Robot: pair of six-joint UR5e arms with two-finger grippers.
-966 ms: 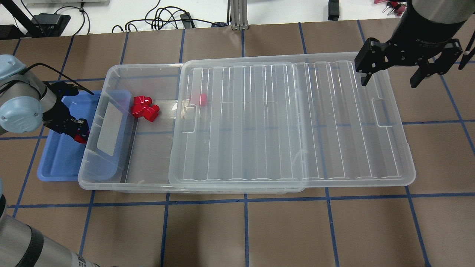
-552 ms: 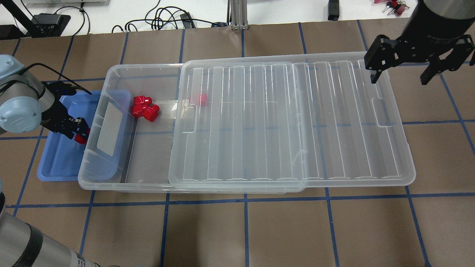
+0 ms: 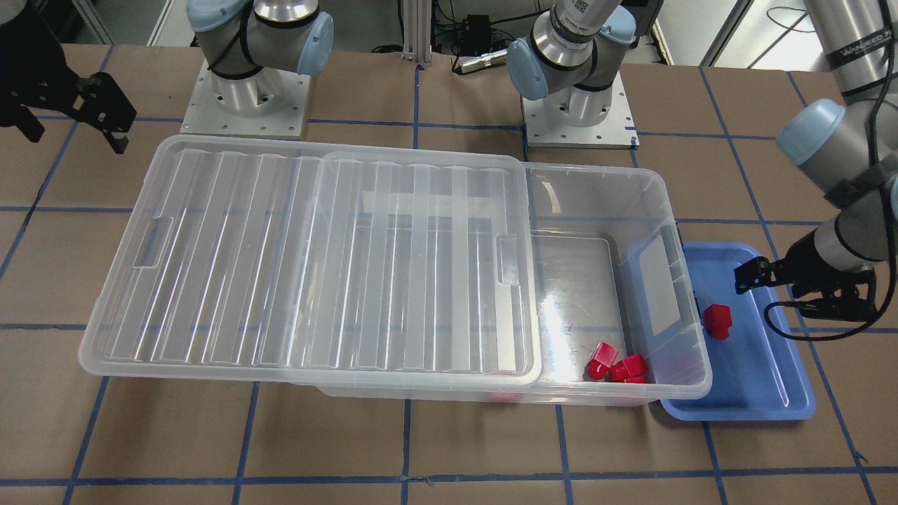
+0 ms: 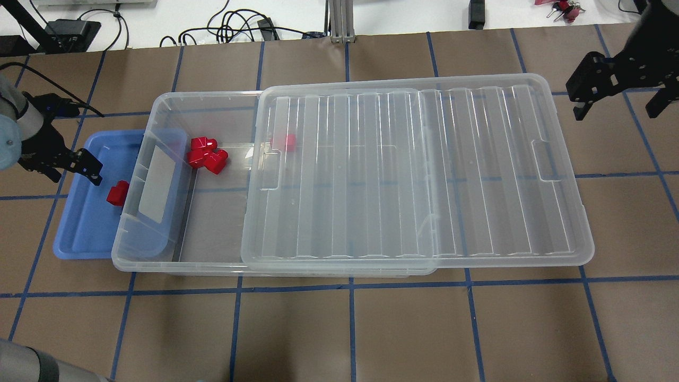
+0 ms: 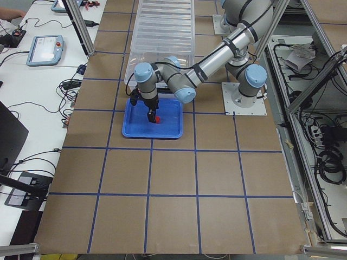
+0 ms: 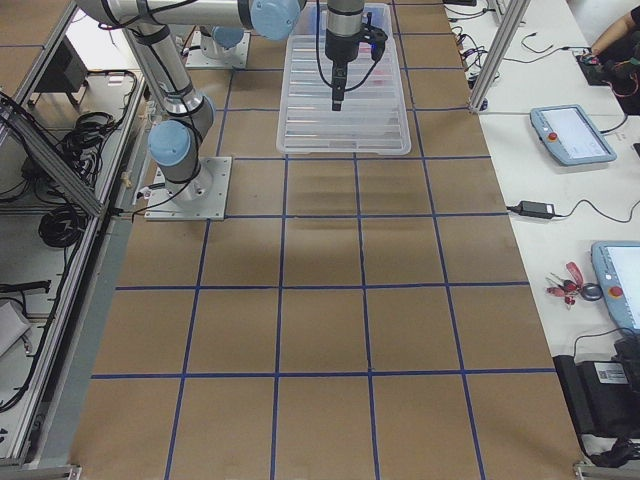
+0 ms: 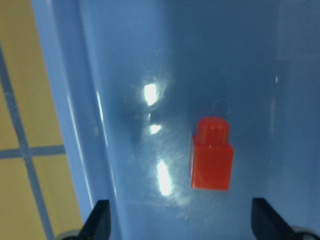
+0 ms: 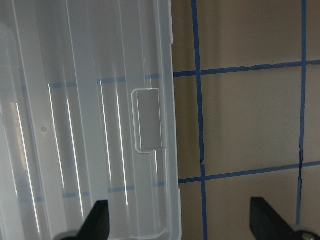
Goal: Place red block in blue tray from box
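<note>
I see the ribbed, translucent box lid filling the left, its recessed handle close to the rim; right of it, brown table crossed by blue tape lines. The fingertips of my right gripper stand wide apart

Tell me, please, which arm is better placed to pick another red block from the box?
Left. The left gripper hangs open over the blue tray, beside the uncovered end of the box where red blocks lie; the right gripper is beyond the lid.
</note>
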